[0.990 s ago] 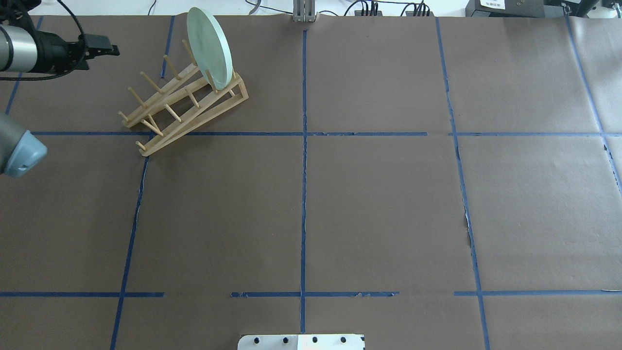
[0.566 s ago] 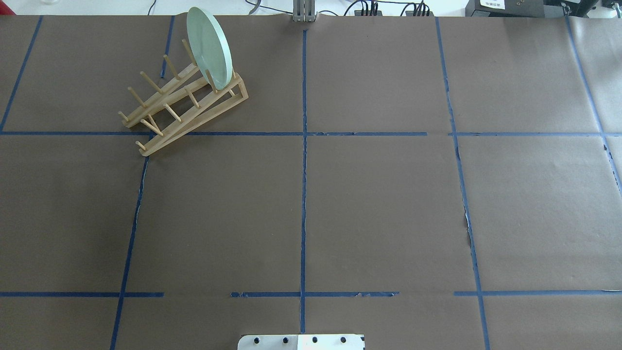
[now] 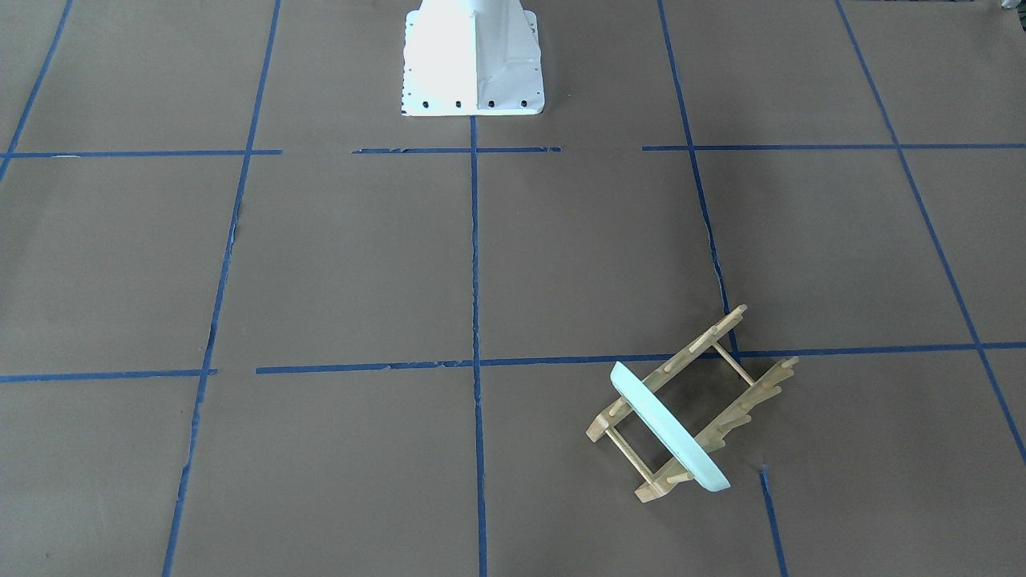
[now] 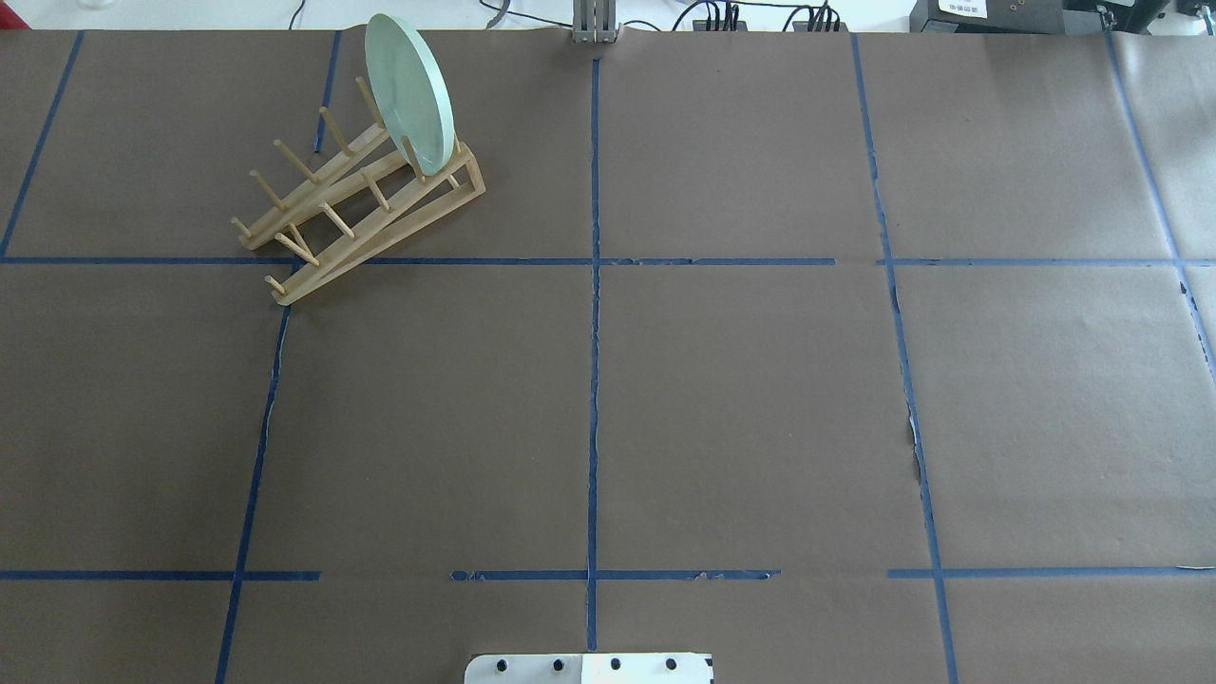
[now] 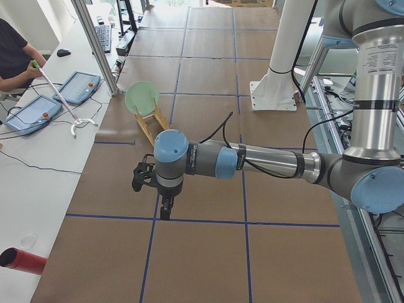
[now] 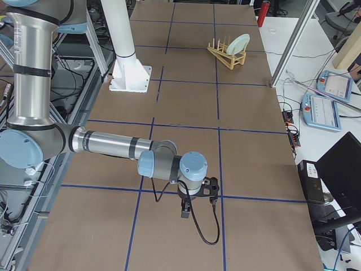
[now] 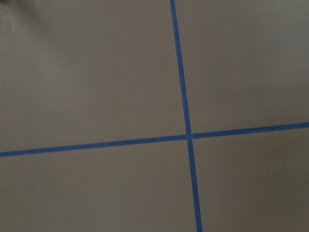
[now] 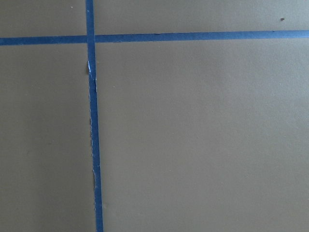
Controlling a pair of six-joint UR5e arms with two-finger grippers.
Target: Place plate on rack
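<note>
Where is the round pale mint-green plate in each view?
Exterior front-facing: round pale mint-green plate lower right.
Overhead exterior: plate upper left.
Exterior left: plate upper left, far.
Exterior right: plate top, right of centre.
Left wrist-mounted: not in view.
Right wrist-mounted: not in view.
Shared landmark: the light-wood peg rack holding it.

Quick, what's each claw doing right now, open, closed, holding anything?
Left claw: cannot be told; only a side view shows it.
Right claw: cannot be told, same reason.

Brown paper-covered table [image 4: 760, 399] gridded with blue tape [image 4: 594, 380], white desk [image 5: 38, 202] alongside
</note>
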